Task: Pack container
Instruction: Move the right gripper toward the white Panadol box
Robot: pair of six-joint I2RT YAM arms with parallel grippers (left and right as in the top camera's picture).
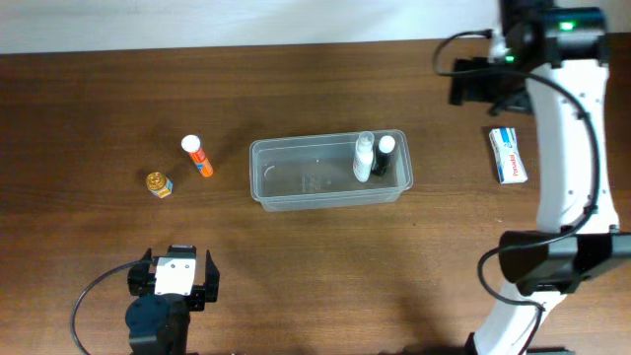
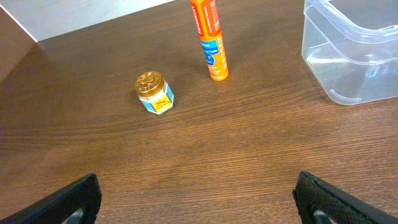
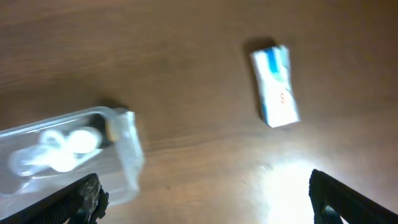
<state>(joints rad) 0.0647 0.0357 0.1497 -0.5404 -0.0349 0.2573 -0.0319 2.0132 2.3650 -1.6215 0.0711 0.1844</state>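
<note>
The clear plastic container (image 1: 296, 200) stands mid-table. Two small bottles stand in its right end: a clear one with a white top (image 1: 364, 158) and a dark one with a white cap (image 1: 385, 155). An orange tube with a white cap (image 1: 198, 157) and a small gold-lidded jar (image 1: 158, 184) lie to its left. A white and blue box (image 1: 509, 155) lies to its right. My left gripper (image 2: 198, 202) is open and empty, near the front edge, short of the jar (image 2: 154, 93) and tube (image 2: 209, 38). My right gripper (image 3: 205, 199) is open and empty, high above the table between the container (image 3: 127, 146) and the box (image 3: 275, 86).
The right arm (image 1: 567, 148) reaches from the front right to the back right, passing over the table beside the box. The left arm's base (image 1: 158, 320) is at the front left. A pale wall edge runs along the back of the table.
</note>
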